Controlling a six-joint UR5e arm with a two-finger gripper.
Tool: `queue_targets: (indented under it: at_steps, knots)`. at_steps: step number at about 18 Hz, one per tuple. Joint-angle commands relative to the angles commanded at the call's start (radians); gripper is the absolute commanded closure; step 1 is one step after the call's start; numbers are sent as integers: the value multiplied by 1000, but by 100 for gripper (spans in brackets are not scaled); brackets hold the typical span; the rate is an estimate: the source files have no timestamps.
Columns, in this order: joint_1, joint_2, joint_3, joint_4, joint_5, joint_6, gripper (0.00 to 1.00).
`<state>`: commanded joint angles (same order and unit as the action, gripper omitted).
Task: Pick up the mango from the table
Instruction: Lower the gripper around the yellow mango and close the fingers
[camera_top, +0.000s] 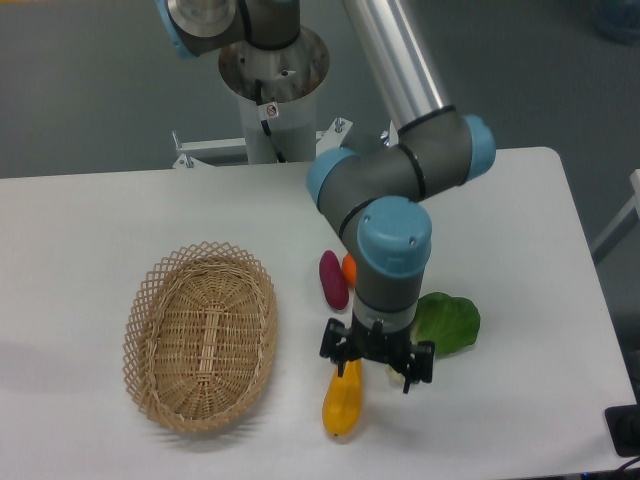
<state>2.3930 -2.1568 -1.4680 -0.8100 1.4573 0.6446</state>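
Observation:
The mango (342, 405) is a smooth yellow fruit lying on the white table (90, 220) near the front edge, its long axis running roughly front to back. My gripper (374, 374) points straight down over the mango's far end. Its two black fingers stand apart, one at the mango's far tip and the other to its right, so it looks open. The mango's far tip is partly hidden by the gripper. Nothing is held.
A woven wicker basket (200, 335) stands left of the mango. A purple sweet potato (333, 279) and a round orange fruit (349, 268) lie just behind the gripper. A green leafy vegetable (450, 322) lies to its right. The arm's base stands at the back.

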Motion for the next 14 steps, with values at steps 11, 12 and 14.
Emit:
queue_targets:
  at_steps: [11, 12, 14]
  knots:
    - [-43, -63, -8, 9, 14, -28, 0]
    - [-44, -67, -11, 18, 14, -28, 0]
    - [-44, -77, -20, 61, 14, -26, 0]
